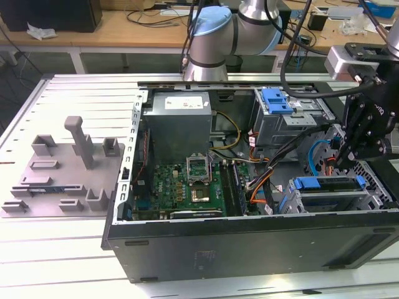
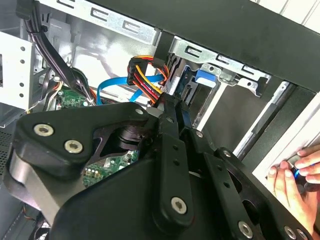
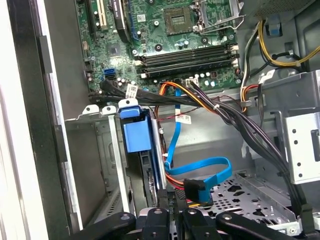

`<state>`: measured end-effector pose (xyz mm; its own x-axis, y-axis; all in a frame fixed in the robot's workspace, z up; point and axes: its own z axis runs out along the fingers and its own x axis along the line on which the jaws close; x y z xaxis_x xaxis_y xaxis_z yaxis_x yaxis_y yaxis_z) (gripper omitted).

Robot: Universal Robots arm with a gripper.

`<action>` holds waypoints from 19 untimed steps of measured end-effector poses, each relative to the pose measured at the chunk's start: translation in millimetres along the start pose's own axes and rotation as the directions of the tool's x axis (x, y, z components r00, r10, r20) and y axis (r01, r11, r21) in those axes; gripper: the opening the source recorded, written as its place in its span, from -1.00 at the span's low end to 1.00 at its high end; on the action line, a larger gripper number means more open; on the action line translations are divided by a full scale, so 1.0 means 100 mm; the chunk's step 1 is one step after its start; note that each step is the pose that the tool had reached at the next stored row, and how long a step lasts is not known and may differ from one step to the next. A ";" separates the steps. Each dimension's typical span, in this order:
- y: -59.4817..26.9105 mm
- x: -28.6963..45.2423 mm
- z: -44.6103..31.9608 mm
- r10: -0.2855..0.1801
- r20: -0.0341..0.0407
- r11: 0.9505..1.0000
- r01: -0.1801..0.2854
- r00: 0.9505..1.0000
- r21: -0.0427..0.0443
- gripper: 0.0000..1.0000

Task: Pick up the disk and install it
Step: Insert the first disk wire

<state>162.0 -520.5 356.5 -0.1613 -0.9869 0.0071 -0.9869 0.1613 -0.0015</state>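
The disk (image 3: 150, 176) stands on edge in the metal drive bay (image 3: 95, 150) at the front of the open computer case (image 1: 249, 243), its blue carrier tab (image 3: 136, 131) at the far end. My gripper (image 3: 175, 199) is shut on the disk's near edge. In the second wrist view the black fingers (image 2: 170, 125) pinch the blue carrier strip of the disk (image 2: 185, 117), which runs into the bay toward the blue tab (image 2: 206, 76). In the exterior view my gripper (image 1: 341, 163) reaches down into the case's right end, just above the disk (image 1: 327, 184).
A blue data cable (image 3: 200, 169) and bundled power cables (image 3: 225, 112) hang close beside the bay. The motherboard (image 1: 187, 187) lies mid-case. Another blue carrier (image 1: 277, 99) sits in the rear cage. A person's hand (image 2: 292, 177) rests outside the case wall. A grey slotted fixture (image 1: 62, 168) stands at the exterior view's left.
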 end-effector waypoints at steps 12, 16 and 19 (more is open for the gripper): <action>0.005 0.031 0.000 -0.076 0.008 0.997 0.076 0.997 0.002 -0.66; 0.005 0.032 0.001 -0.077 0.008 0.997 0.077 0.997 0.002 -0.66; 0.005 0.032 0.000 -0.077 0.008 0.997 0.077 0.997 0.002 -0.66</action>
<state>161.0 -523.6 356.5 -0.0851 -0.9964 -0.0008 -0.9964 0.0851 -0.0033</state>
